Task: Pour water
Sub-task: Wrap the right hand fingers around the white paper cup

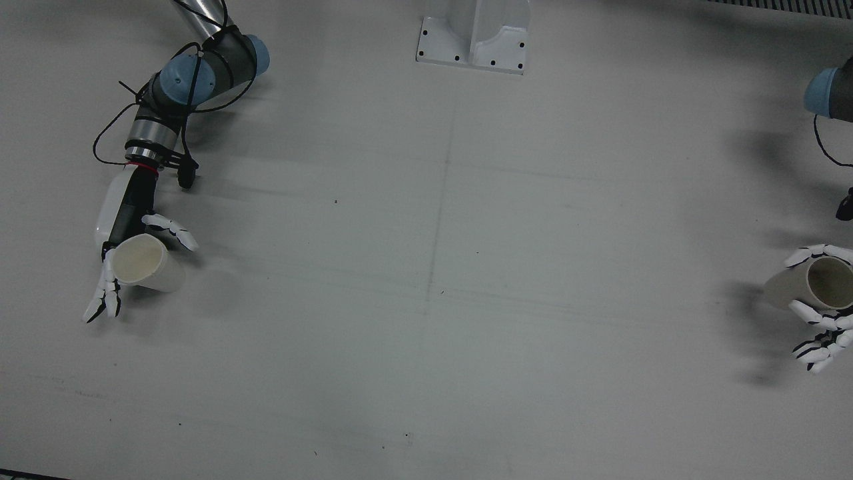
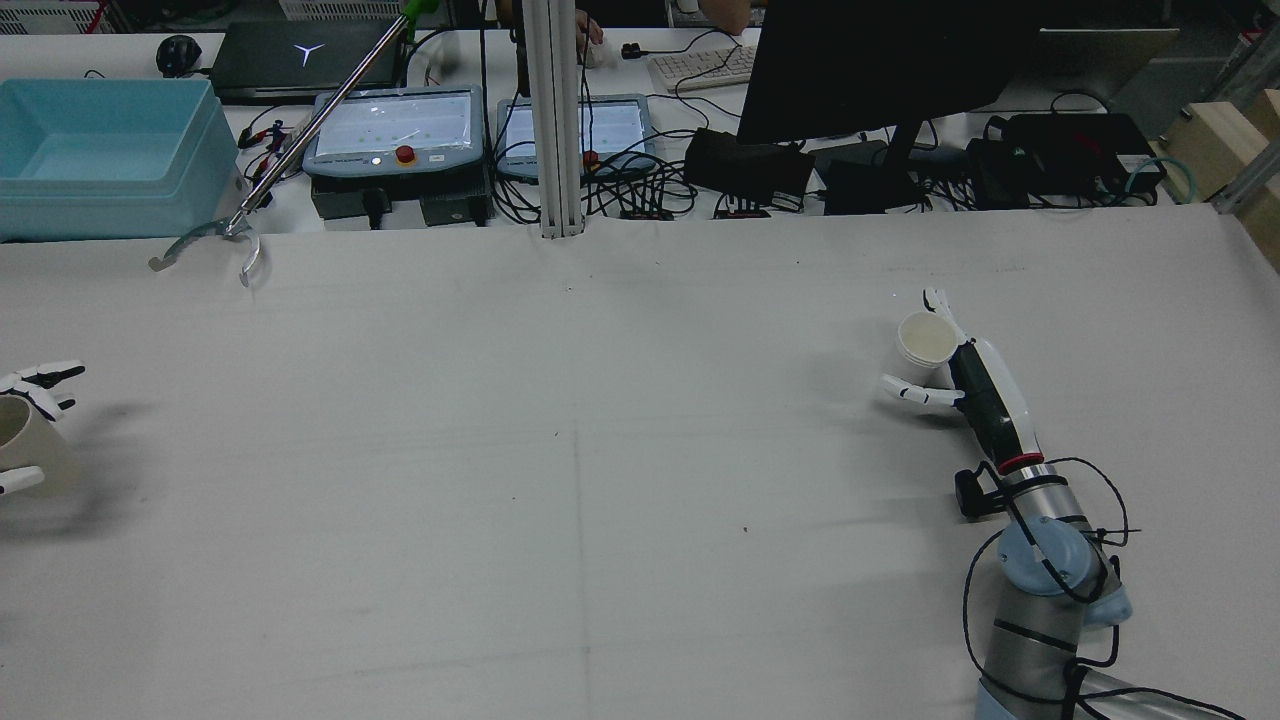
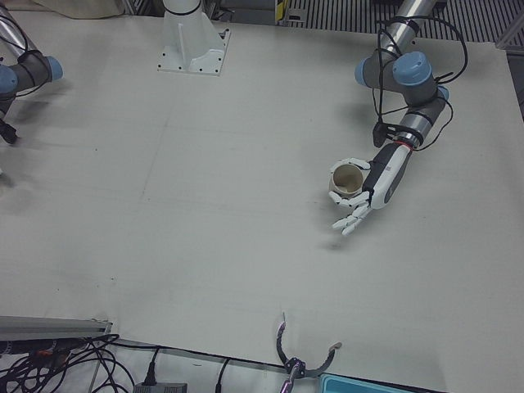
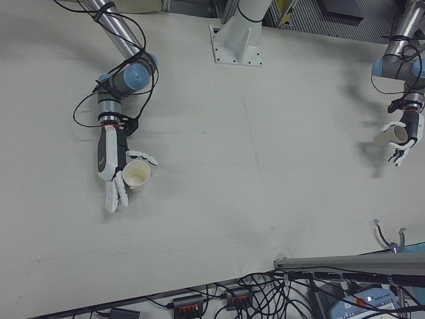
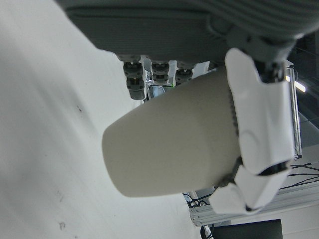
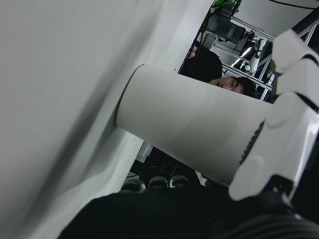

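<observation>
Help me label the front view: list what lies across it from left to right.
Right hand → its cup → pedestal base → left hand's cup.

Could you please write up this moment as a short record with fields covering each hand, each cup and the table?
left hand: fingers spread around the left cup, not visibly closed on it
left cup: white paper cup, upright, mouth open; its base appears clear of the table in the left hand view
right hand: beside the right cup, fingers apart
right cup: white paper cup, standing on the table
contents: no water discernible
table: white surface; the cups are at opposite ends
</observation>
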